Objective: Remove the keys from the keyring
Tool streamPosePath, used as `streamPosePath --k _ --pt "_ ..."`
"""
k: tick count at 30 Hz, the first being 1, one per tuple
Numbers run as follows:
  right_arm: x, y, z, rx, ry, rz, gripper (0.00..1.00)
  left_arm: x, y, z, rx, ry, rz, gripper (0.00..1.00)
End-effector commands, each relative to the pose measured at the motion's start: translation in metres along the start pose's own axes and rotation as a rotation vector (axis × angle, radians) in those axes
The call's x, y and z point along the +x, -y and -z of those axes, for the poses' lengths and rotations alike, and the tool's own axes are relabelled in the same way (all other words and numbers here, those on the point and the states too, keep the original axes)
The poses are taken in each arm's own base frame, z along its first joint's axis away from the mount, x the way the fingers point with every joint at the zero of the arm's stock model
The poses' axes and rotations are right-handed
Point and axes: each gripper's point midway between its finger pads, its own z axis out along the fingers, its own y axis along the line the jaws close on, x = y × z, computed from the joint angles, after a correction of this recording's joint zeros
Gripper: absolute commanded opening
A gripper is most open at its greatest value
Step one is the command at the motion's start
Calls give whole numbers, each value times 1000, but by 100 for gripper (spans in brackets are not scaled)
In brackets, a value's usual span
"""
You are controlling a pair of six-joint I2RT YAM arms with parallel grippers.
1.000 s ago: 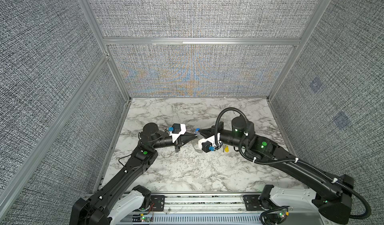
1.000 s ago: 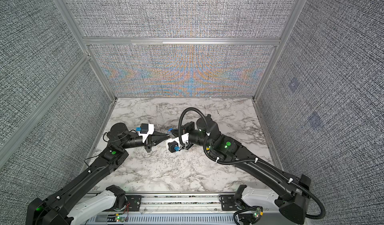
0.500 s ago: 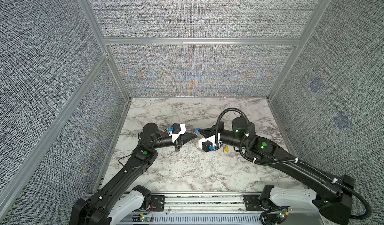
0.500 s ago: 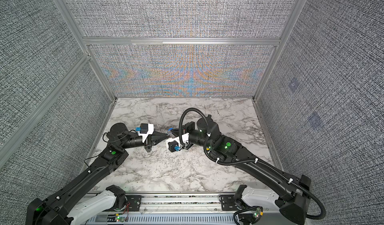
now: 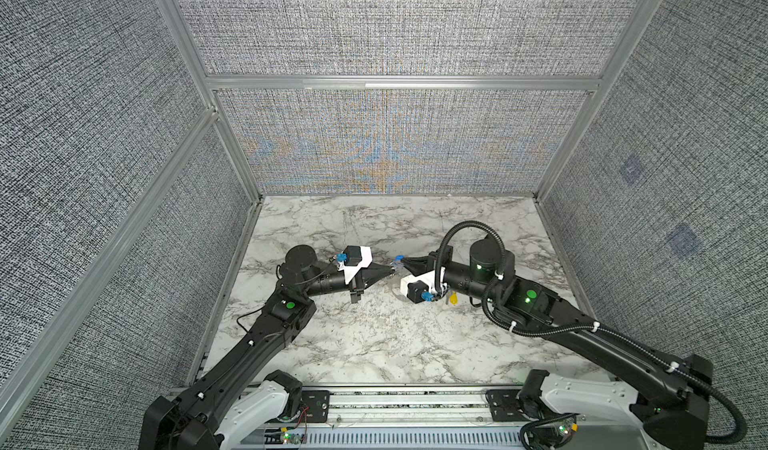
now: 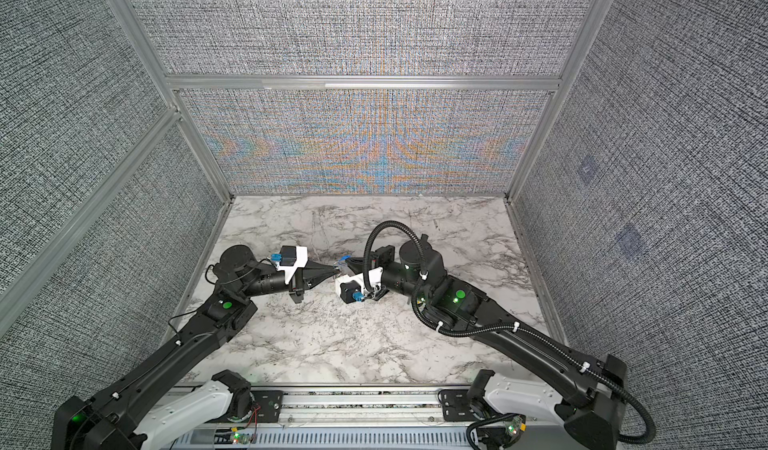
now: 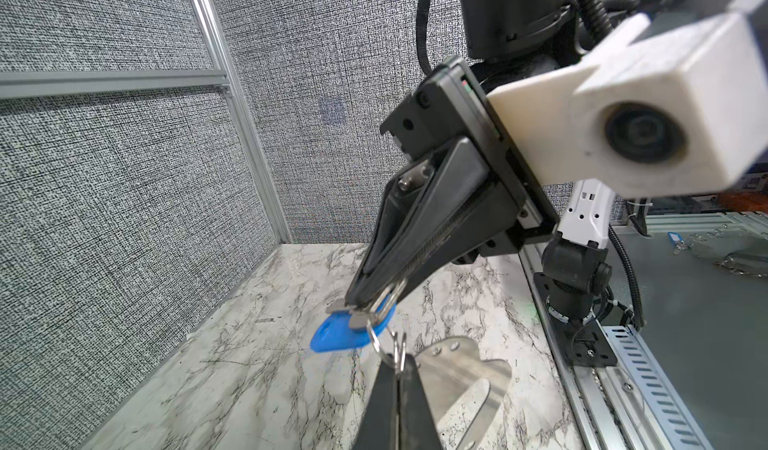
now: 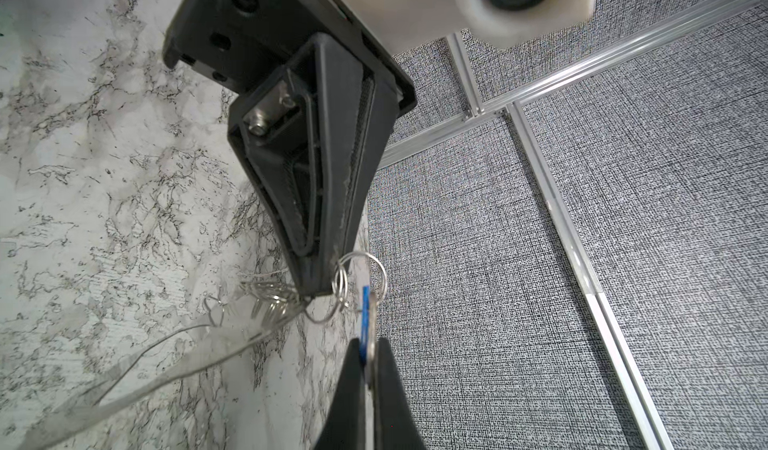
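Two black robot arms reach inward over a white, grey-veined marble tabletop [image 5: 374, 344], which is walled by grey woven panels in aluminium framing. The left claw [image 5: 390, 271] and the right claw [image 5: 406, 261] each taper to a closed point. Their tips nearly meet near the tabletop's middle. A small blue-headed key [image 5: 399, 257] shows at the right claw's tip, too small for detail. A small yellow-headed key [image 5: 453, 298] shows against the marble just beside the right arm's wrist, near its white camera housing [image 5: 415, 286].
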Motion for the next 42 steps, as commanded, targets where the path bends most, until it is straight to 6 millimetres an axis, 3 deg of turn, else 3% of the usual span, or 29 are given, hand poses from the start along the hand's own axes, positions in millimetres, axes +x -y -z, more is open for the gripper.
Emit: streamPosePath --k 1,27,28,33,42 --pt "0 33 6 148 -17 -15 0 2 2 0 16 -9 12 0" --pt "21 12 11 144 -69 -93 0 -10 -10 -1 -40 37 6 0" --pt "30 -2 8 115 -93 -108 0 -7 -13 -1 -54 27 9 0" --pt "50 -12 7 119 -159 -225 0 8 -30 -1 -152 -36 33 0" --pt "111 -36 9 205 -326 -593 0 61 -64 8 -365 -181 190 0"
